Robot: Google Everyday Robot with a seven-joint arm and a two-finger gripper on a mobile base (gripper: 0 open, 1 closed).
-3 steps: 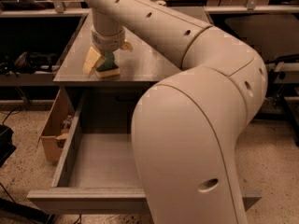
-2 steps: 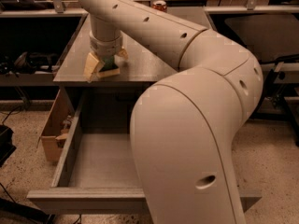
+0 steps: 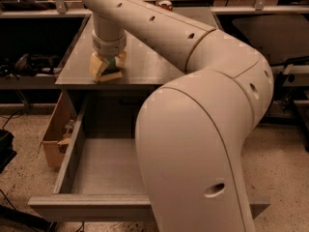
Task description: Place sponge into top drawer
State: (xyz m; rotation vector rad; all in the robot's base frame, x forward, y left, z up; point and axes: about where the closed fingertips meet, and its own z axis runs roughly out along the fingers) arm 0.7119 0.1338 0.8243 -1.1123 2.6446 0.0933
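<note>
Here, the tool (image 3: 108,70) is down at the front left corner of the table (image 3: 149,64), its two pale, wedge-shaped fingers (image 3: 98,67) pinching the sponge (image 3: 113,76) between them. The sponge is a small block, dark green on top over a yellow foam layer, sitting low at the tabletop just behind the front edge. The table has a flat, matte grey-brown top. Directly below it the drawer (image 3: 87,208) stands pulled far out: wide and shallow, with a plain grey front panel, straight grey sides and a smooth floor. The arm (image 3: 193,129) is made of thick, rounded cream segments with small dark holes; it curves from the lower right up and over to the tool, hiding the right half of the drawer and part of the table. Left of the drawer a brown cardboard box (image 3: 52,134) stands on the speckled floor (image 3: 21,129), holding small items too dim to identify.
</note>
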